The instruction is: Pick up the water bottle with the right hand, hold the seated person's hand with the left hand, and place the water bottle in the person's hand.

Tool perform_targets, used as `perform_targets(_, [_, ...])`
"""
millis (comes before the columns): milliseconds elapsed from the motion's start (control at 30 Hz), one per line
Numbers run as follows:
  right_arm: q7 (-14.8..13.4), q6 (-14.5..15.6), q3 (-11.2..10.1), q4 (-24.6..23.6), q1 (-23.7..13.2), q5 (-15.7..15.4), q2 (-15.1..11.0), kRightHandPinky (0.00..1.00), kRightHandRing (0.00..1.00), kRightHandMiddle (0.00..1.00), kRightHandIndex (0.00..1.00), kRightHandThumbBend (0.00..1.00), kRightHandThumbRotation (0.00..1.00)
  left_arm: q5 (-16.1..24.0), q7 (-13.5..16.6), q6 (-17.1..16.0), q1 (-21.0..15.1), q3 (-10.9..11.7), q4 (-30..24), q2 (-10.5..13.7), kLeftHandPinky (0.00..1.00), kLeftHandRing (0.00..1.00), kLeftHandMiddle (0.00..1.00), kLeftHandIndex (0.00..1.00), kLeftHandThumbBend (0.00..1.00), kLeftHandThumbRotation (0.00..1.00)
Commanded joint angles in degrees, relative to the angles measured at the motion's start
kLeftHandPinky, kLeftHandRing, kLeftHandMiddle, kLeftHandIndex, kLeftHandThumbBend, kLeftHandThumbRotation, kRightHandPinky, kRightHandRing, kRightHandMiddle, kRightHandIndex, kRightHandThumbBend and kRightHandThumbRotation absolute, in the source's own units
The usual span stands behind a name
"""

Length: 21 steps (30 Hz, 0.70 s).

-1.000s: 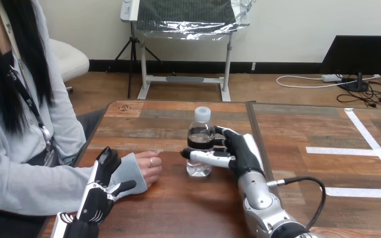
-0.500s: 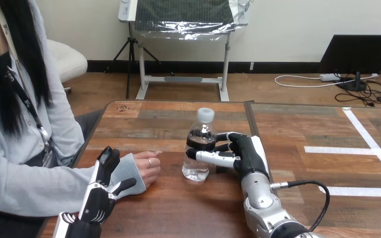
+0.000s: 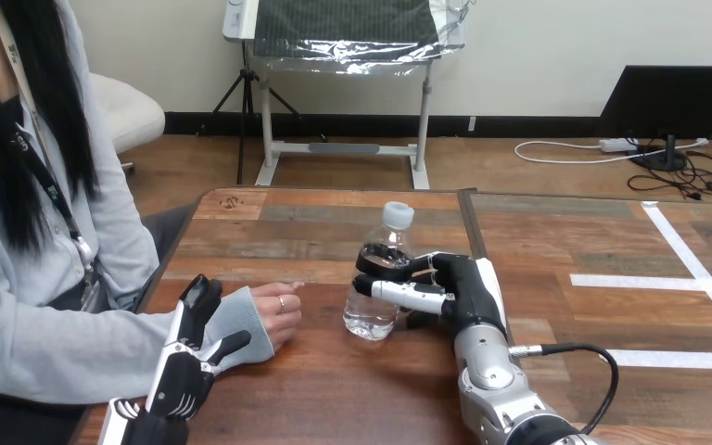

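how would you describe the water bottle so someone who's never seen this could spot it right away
On the wooden table, look near the middle, just right of the person's hand resting on it. There the robot's right hand is curled round a water bottle. It is the one clear thing there, white-capped and tilted rightward.

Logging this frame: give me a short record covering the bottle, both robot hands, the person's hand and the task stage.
water bottle: clear, white cap, tilted with the cap toward the view's right; base at or just off the table, cannot tell which
right hand: fingers curled round the bottle's middle
left hand: against the person's sleeved wrist; open, holding nothing
person's hand: resting on the table, left of the bottle, apart from it
task stage: bottle gripped, not yet in the person's hand
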Motion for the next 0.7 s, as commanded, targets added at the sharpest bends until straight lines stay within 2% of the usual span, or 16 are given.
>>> perform_targets(0, [-0.01,-0.41,-1.0,-0.38,-4.99,0.75,3.33,0.36,0.39,0.38,0.35,0.82,0.0,0.71,0.61,-2.49,-2.34,0.09,0.63,-0.72,0.87,1.0,1.0,1.0,1.0,0.55])
perform_targets(333, [0.65,-1.39,-2.13,-0.53,-4.4,1.64,2.5,0.37,0.4,0.39,0.36,0.83,0.0,1.73,1.59,-4.05,-3.26,0.55,2.38,-1.0,0.87,1.0,1.0,1.0,1.0,0.56])
perform_targets(667, [2.11,-2.5,-3.74,-0.74,-3.72,3.15,1.62,0.37,0.39,0.39,0.36,0.82,0.0,1.84,1.86,-3.99,-3.72,0.16,3.01,-0.6,0.87,1.0,1.0,1.0,1.0,0.56])
